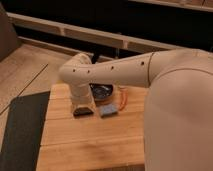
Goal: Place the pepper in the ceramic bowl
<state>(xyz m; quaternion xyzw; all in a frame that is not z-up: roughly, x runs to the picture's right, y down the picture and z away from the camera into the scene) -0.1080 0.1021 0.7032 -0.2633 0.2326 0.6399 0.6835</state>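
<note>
We are judging the task as barely begun, the pepper (123, 98) lying on the desk (85, 145) just beside the bowl (102, 91), not yet picked up, while our pincer (83, 110) is hovering well above the desk at the bowl's other side, clenched or released we cannot tell.

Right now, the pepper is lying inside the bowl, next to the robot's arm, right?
Not quite. The pepper is not inside the bowl. It lies on the table beside the bowl, as the camera view shows. It is next to the arm. The tool is well above the table, in front of the bowl.
</note>
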